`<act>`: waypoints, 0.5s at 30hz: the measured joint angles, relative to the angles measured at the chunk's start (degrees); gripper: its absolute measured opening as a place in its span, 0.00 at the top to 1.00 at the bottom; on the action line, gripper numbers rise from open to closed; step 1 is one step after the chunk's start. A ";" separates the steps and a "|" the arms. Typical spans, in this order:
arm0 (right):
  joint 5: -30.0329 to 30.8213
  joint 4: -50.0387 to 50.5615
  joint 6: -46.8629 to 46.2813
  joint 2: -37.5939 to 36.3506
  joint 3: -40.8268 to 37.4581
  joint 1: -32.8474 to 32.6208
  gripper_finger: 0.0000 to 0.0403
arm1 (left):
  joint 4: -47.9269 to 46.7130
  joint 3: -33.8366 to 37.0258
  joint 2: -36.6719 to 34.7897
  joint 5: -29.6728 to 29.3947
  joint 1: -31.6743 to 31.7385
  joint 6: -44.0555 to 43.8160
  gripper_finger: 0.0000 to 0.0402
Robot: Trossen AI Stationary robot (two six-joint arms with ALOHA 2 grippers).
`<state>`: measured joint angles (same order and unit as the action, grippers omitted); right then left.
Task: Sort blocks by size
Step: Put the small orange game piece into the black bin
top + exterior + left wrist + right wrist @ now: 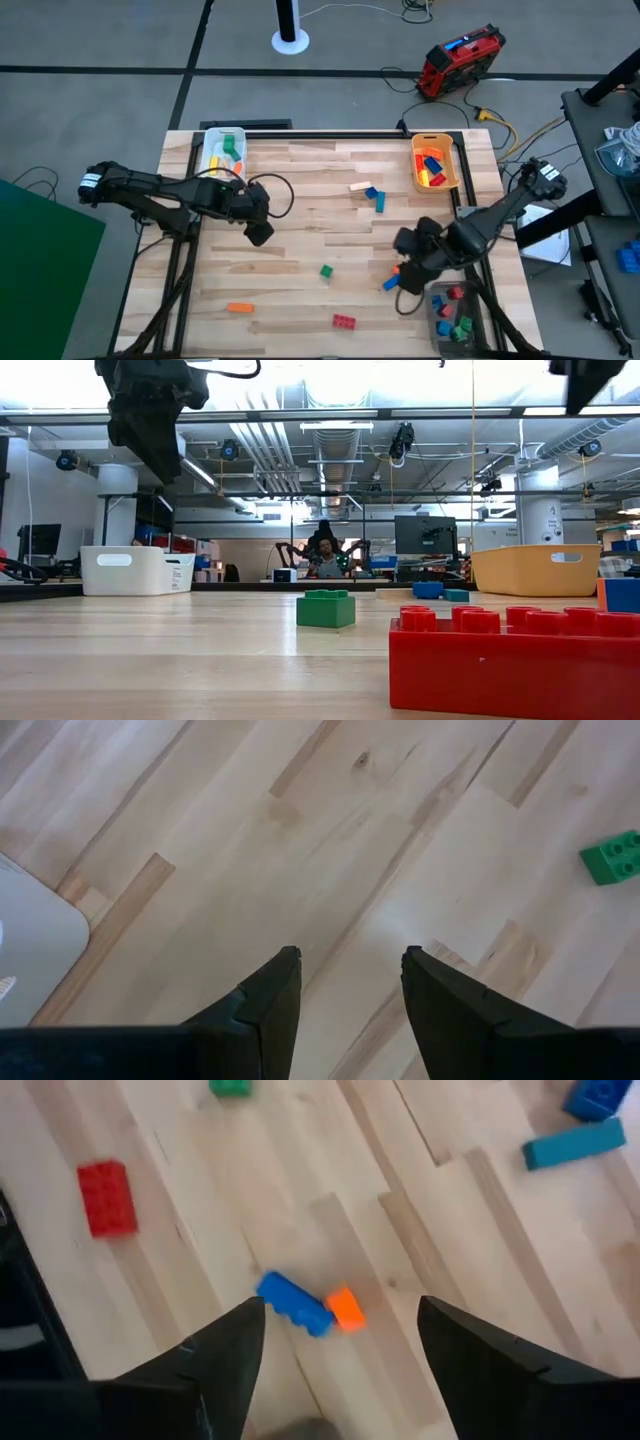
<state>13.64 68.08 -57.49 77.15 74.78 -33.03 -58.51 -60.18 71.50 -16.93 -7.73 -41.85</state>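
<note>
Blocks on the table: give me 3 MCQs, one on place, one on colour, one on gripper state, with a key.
1. Where is the orange-yellow bin?
A. far right of the table
B. near left corner
C. table centre

2. What colour is the small block touching the blue block under the right gripper?
A. green
B. orange
C. beige

3. How is the left gripper?
A. shut on a green block
B. shut on nothing
C. open over bare wood

Key: 1 A, the high view shows it at the far right edge. 2 B, the right wrist view shows the orange block against the blue one. 3 C, the left wrist view shows its fingers apart with nothing between them.
</note>
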 joint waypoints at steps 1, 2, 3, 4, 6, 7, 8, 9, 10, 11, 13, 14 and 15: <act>-0.36 -0.87 0.13 0.46 0.00 0.93 0.36 | 0.01 0.00 0.00 0.08 -0.04 -0.06 0.62; -0.92 -1.65 -0.01 1.02 0.00 1.90 0.36 | 0.01 0.00 0.00 0.13 -0.14 -0.10 0.62; -1.82 -1.61 -1.12 1.66 0.02 2.85 0.36 | 0.01 0.00 0.00 0.16 -0.20 -0.12 0.62; -3.20 -0.77 -2.98 2.34 0.01 3.87 0.35 | 0.01 0.00 0.00 0.20 -0.28 -0.11 0.62; -7.17 0.59 -8.02 3.75 -0.09 6.19 0.36 | 0.01 0.00 0.00 0.37 -0.46 0.04 0.62; -9.79 1.27 -11.44 4.50 -0.11 7.27 0.36 | 0.02 0.00 0.00 0.39 -0.48 0.26 0.62; -12.40 1.94 -14.82 5.36 -0.21 8.32 0.37 | 0.05 0.00 0.00 0.39 -0.48 0.48 0.62; -14.77 2.17 -17.92 6.25 -0.28 9.24 0.38 | 0.06 0.00 0.00 0.38 -0.48 0.69 0.62; -16.56 1.86 -20.60 7.16 -0.28 9.81 0.39 | 0.08 0.00 0.00 0.38 -0.48 0.86 0.62; -17.88 1.36 -22.53 8.13 -0.28 10.18 0.40 | 0.07 0.00 0.00 0.38 -0.48 0.96 0.62; -18.87 0.51 -24.11 10.16 -0.28 10.48 0.42 | 0.12 0.00 0.00 0.37 -0.48 1.27 0.62; -19.03 0.22 -25.02 11.22 -0.28 10.49 0.42 | 0.12 0.00 0.00 0.37 -0.46 1.29 0.62; -19.64 0.28 -25.55 12.39 -0.27 10.63 0.43 | 0.13 0.00 0.00 0.37 -0.46 1.29 0.62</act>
<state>-5.99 68.35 -83.04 89.54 74.51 -22.40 -58.38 -60.18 71.50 -16.56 -8.19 -40.56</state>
